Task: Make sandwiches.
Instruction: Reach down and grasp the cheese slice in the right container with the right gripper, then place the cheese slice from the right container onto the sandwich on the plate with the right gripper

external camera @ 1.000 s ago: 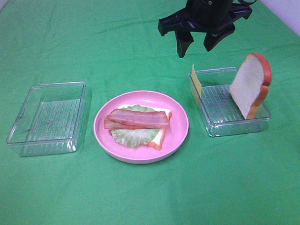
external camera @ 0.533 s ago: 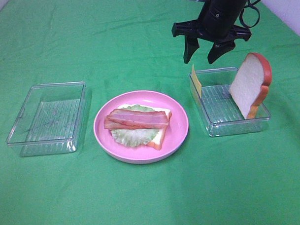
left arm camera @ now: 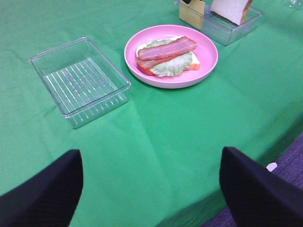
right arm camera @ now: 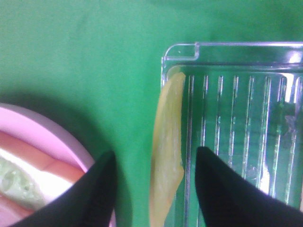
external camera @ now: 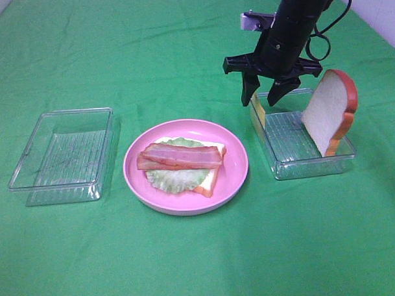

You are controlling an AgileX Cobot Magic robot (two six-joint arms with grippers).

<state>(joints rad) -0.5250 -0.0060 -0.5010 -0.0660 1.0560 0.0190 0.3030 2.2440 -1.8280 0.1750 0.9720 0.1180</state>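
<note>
On the pink plate (external camera: 235, 179) lies a partial sandwich: a white bread slice (external camera: 212, 180), a pale-green lettuce leaf (external camera: 174, 180) and bacon strips (external camera: 180, 156) on top. A thin yellow cheese slice (external camera: 258, 111) stands on edge against the plate-side wall of the right tray (external camera: 302, 162). Another bread slice (external camera: 329, 111) leans on that tray's far side. My right gripper (external camera: 261, 100) hangs open just above the cheese (right arm camera: 168, 142), one finger on each side and a gap to both. My left gripper (left arm camera: 151, 189) is open and empty, well back from the plate (left arm camera: 208, 56).
An empty clear ribbed tray (external camera: 61, 156) sits left of the plate. Green cloth covers the table. The left wrist view shows the table's near edge (left arm camera: 213, 208) with floor beyond it.
The right gripper has come down and toward the front of the table, from above the cloth behind the right tray to straddling the cheese. Its jaws have narrowed slightly. Nothing else has moved.
</note>
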